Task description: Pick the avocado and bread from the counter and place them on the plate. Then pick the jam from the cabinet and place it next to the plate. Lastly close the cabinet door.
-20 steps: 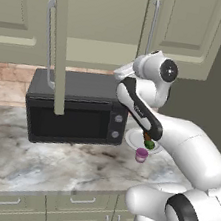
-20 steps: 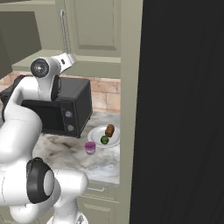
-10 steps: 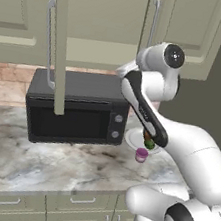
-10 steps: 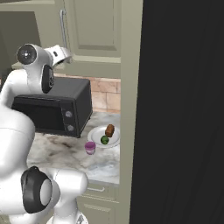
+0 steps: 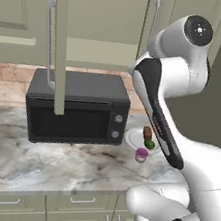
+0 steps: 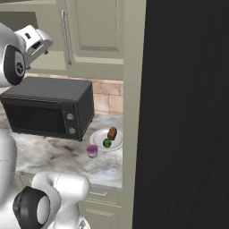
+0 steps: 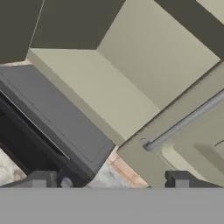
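Jam: small purple jar (image 6: 91, 151) stands on the table (image 6: 44, 156), just beside the plate (image 6: 97, 137) at about 7 o'clock in the right base view, free of the robot.
Plate: round and pale, it carries the bread (image 6: 112, 133) and the avocado (image 6: 107, 143), the bread at about 1 o'clock from the avocado; the black microwave (image 6: 44, 112) sits at its 9 o'clock.
Change: a second ago the arm (image 5: 157, 115) was lower, near the top of the microwave; it has since swung up, with the hand (image 6: 36, 41) now level with the upper cabinet (image 5: 100, 25).
Jaws: apart, with nothing between the two tips in the hand view, which looks up at the cabinet's pale inside and a silver bar handle (image 7: 183, 122).
Door: cabinet door (image 5: 59, 48) hangs open, edge-on in the left base view at about 12 o'clock above the microwave.
Meaning: avocado, bread and jam look to be in place, so closing the door appears to be all that is left.
Next: judging by the raised hand, the arm likely has to get behind the open door and push it to.
Risk: a push near the hinge side could slip off the panel.
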